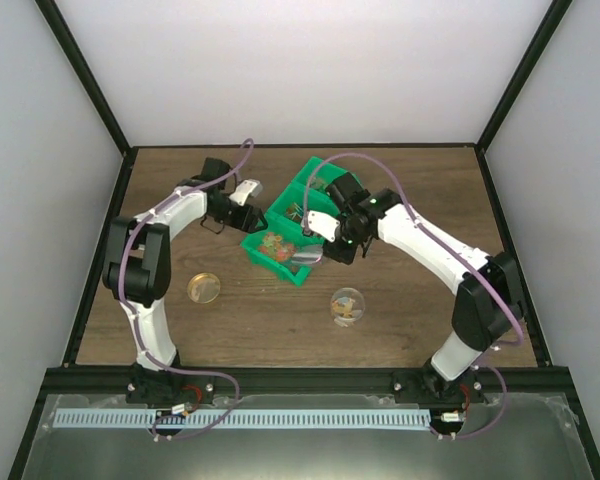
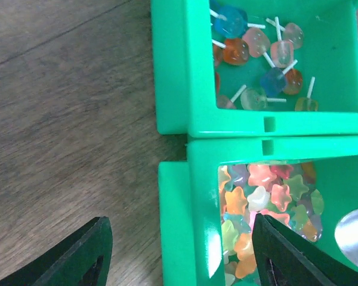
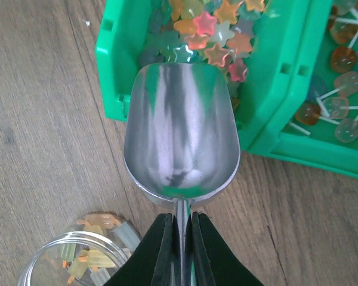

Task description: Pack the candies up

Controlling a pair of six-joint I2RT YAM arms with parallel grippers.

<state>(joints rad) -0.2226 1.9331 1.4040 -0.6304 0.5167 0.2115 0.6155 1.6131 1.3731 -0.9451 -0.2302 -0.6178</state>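
Over the front green bin (image 2: 194,208), my left gripper (image 2: 179,241) gapes wide, fingers (image 2: 286,256) straddling the bin's wall, gripping nothing. At the bin's open front, my right gripper (image 3: 182,238) is clamped on the scoop (image 3: 182,131) handle, bowl empty. Inside the bin: candies (image 3: 209,36). Risk: my scoop push slides the unbraced bin (or flicks candies out). No readable writing.

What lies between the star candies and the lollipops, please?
The two green bins' abutting walls separate the star candies from the lollipops, seen in the left wrist view.
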